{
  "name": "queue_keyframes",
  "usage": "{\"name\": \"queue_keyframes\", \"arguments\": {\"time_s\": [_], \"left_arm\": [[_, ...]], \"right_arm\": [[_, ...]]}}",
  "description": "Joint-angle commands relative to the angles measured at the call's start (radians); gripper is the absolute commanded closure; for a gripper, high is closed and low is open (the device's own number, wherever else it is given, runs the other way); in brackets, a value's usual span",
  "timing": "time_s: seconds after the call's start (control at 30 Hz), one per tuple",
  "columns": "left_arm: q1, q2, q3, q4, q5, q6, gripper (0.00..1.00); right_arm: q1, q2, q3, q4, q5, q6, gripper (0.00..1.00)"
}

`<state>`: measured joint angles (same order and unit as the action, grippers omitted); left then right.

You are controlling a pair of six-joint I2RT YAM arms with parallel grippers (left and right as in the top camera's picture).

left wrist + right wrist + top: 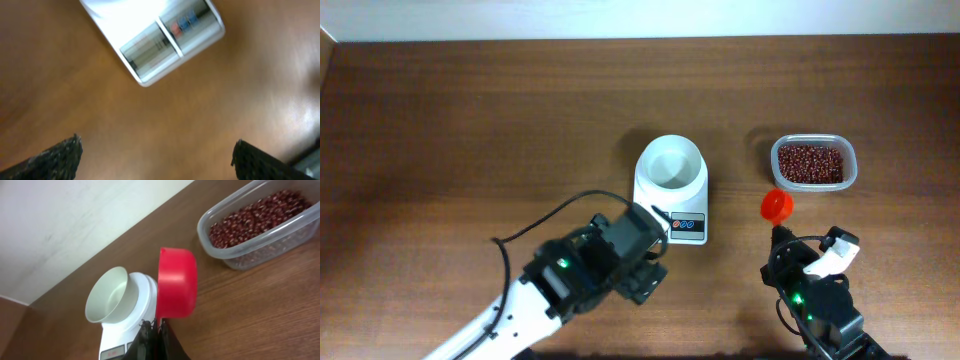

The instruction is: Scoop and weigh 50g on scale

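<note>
Scale [672, 190] sat mid-tabletop [470, 120], its bowl [670, 160] empty, just ahead of the left hand [155, 160], which gaped wide, holding nothing. With the right hand [156, 332] pinching the red scoop [176, 282], a shallow, level dip into the bean tub [812, 163] seemed wisest.

The scale [686, 204] is sitting flat and upright near the middle of the table [470, 120], a small white unit with its front facing the robot. A round white bowl [670, 163] is resting on top, looking empty. The grey display [150, 50] and the blue and red buttons [182, 25] are showing along the front edge.
</note>
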<state>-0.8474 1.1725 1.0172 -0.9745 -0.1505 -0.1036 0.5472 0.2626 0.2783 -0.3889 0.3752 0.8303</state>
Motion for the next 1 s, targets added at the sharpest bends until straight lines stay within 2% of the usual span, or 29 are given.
{"name": "queue_keyframes", "arguments": {"time_s": [0.0,0.13,0.27,0.33,0.47,0.5,0.57,0.63,0.67,0.73,0.83,0.97], "left_arm": [[0.175,-0.013,0.109,-0.14,0.217,0.339,0.01],[0.301,-0.014,0.13,-0.164,0.396,0.586,0.01],[0.402,-0.014,0.13,-0.157,0.372,0.595,0.01],[0.411,-0.014,0.13,-0.163,0.372,0.595,0.01],[0.411,-0.014,0.13,-0.186,0.381,0.588,0.01],[0.411,-0.013,0.13,-0.182,0.387,0.592,0.01],[0.433,-0.014,0.132,-0.182,0.393,0.673,0.01],[0.475,-0.014,0.137,-0.182,0.443,0.692,0.01],[0.5,-0.016,0.138,-0.182,0.508,0.736,0.01],[0.524,-0.024,0.138,-0.18,0.516,0.806,0.01],[0.523,-0.027,0.138,-0.158,0.493,0.805,0.01],[0.523,-0.027,0.138,-0.107,0.461,0.805,0.01]], "right_arm": [[-0.005,-0.001,0.002,0.003,-0.06,-0.039,0.96],[-0.005,-0.001,0.003,0.002,-0.119,-0.057,0.96],[-0.005,-0.001,0.003,-0.001,-0.318,-0.056,0.96],[-0.005,-0.001,0.003,-0.001,-0.52,-0.056,0.96],[-0.005,-0.001,0.003,-0.02,-0.627,-0.057,0.96],[-0.005,-0.001,0.003,-0.037,-0.626,-0.069,0.96],[-0.005,-0.001,0.006,-0.046,-0.596,-0.196,0.96],[-0.005,-0.001,0.032,-0.047,-0.56,-0.238,0.96],[-0.005,-0.001,0.088,-0.074,-0.499,-0.288,0.96],[-0.005,-0.001,0.196,-0.17,-0.415,-0.363,0.96],[-0.005,0.005,0.36,-0.376,-0.315,-0.386,0.96],[-0.005,0.08,0.508,-0.513,-0.311,-0.386,0.96]]}}
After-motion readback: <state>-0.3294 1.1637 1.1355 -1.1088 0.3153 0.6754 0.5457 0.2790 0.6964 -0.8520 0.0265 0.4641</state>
